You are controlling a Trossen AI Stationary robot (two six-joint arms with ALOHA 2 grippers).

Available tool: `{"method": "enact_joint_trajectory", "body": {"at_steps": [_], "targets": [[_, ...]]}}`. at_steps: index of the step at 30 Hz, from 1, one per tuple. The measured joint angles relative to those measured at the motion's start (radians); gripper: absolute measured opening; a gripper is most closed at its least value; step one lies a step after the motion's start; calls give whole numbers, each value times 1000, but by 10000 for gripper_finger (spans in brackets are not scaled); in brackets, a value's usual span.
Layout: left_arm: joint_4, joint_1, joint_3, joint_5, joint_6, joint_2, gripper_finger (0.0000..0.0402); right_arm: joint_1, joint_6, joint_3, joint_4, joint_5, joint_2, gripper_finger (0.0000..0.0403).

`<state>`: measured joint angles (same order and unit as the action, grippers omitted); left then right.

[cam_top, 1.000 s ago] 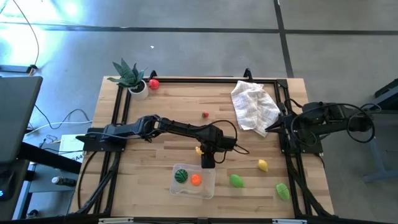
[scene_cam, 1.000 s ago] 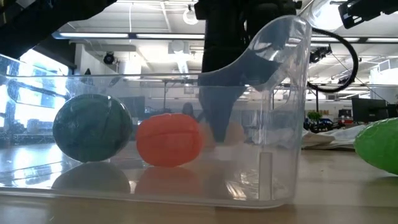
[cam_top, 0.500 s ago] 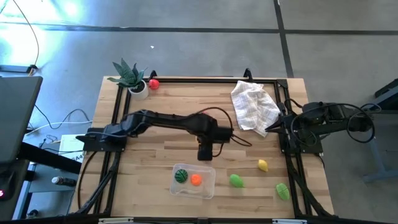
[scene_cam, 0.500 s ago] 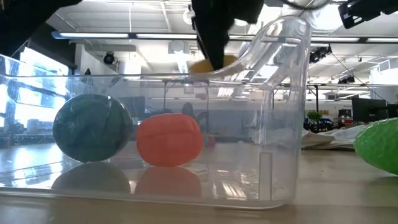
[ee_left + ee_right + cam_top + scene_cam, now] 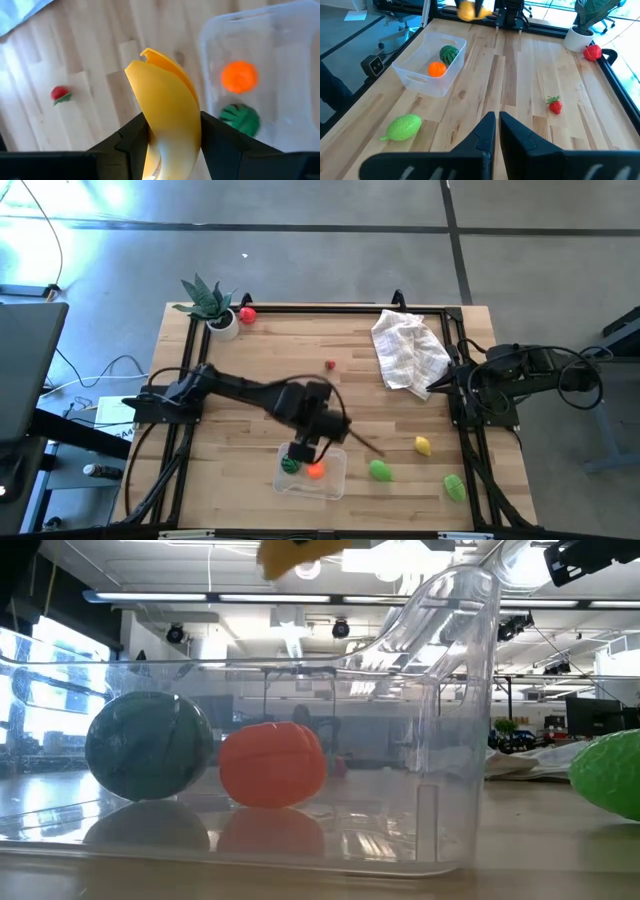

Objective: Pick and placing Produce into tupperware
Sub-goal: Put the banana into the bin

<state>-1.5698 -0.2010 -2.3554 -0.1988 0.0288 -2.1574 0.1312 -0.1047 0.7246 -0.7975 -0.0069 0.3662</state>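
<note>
Table (image 5: 240, 405): wood top inside a black frame, cloth (image 5: 408, 350) at 1 o'clock, potted plant (image 5: 207, 304) at 11 o'clock.

Left arm (image 5: 230, 388) reaches from 9 o'clock toward the table's 6 o'clock edge. Right arm (image 5: 520, 380) parked at 3 o'clock, off the work area.

Tub (image 5: 312, 471) sits at 6 o'clock, clear, open-topped. Inside: dark green melon (image 5: 290, 463) and orange (image 5: 316, 470), side by side, just apart.

Left gripper (image 5: 172, 145) hovers above the tub's rim, fingers clamped on the banana (image 5: 167, 107), which sticks forward well past the fingertips. Right gripper (image 5: 497, 131) is closed, nothing between its fingers.

Loose produce: two green pieces (image 5: 379, 470) (image 5: 455, 486) at 5 o'clock, lemon (image 5: 422, 445) at 4 o'clock, small strawberry (image 5: 330, 364) near centre, red piece (image 5: 247, 314) beside the plant.

Judgement: banana is carried but not yet in; release pending.

Risks:
- Wrist view puts the banana over the tub's edge, not its middle. Release here could strike the rim and roll onto the table.
- Banana is long, and the melon and orange fill one end. It may land propped on them or hang over the wall.
- Descending too low could push the light tub along the table.
</note>
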Motion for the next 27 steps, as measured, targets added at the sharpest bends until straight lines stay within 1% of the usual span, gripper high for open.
{"method": "enact_joint_trajectory", "body": {"at_steps": [5, 9, 16, 18, 20, 22, 25, 27], "targets": [[8, -74, 0, -1, 1, -5, 152, 0, 0, 0, 0, 0, 0, 16], [61, -116, 24, 5, 4, -33, 152, 0, 0, 0, 0, 0, 0, 16], [188, -150, 105, 122, 31, -95, 152, 0, 0, 0, 0, 0, 0, 16], [194, -155, 114, 134, 32, -103, 152, 0, 0, 0, 0, 0, 1, 16], [239, -156, 112, 149, 32, -114, 152, 0, 0, 0, 0, 0, 1, 16], [236, -161, 115, 165, 31, -125, 152, 0, 0, 0, 0, 0, 1, 16], [278, -161, 113, 189, 31, -161, 152, 0, 0, 0, 0, 0, 0, 16], [252, -162, 117, 210, 31, -178, 152, 0, 0, 0, 0, 0, 1, 16]]}}
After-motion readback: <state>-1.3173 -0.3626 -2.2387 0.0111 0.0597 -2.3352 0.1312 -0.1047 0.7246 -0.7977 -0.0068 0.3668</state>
